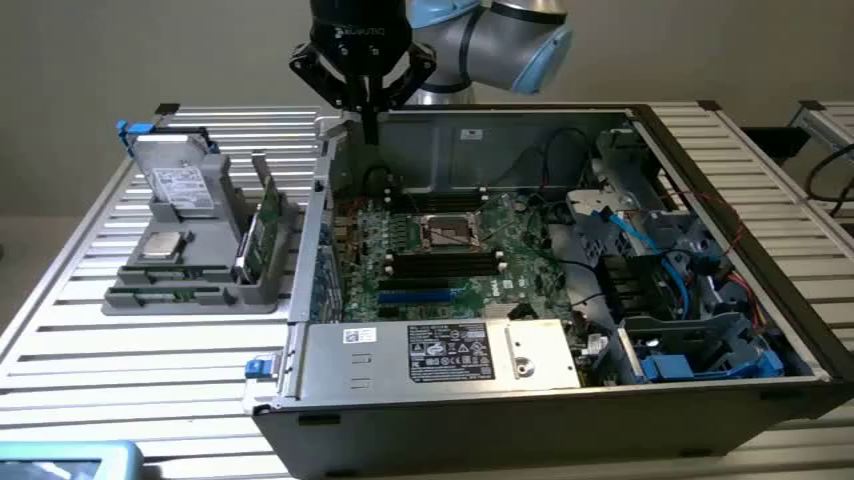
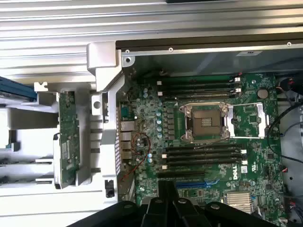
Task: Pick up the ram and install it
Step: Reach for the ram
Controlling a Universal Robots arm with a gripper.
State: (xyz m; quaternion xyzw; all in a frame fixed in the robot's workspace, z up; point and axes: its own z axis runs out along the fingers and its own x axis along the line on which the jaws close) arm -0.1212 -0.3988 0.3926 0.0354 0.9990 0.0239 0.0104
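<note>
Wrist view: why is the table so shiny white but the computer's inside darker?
In the wrist view, light glares off the ribbed metal table and pale tray, while the motherboard sits shaded inside the case; in the exterior view, that inside looks dim too.

The ram [image 2: 66,135], a slim green circuit strip with dark chips, stands on its long edge in a grey holder [image 2: 28,142], seemingly upright, at nine o'clock from the open computer case [image 2: 106,61].
</note>
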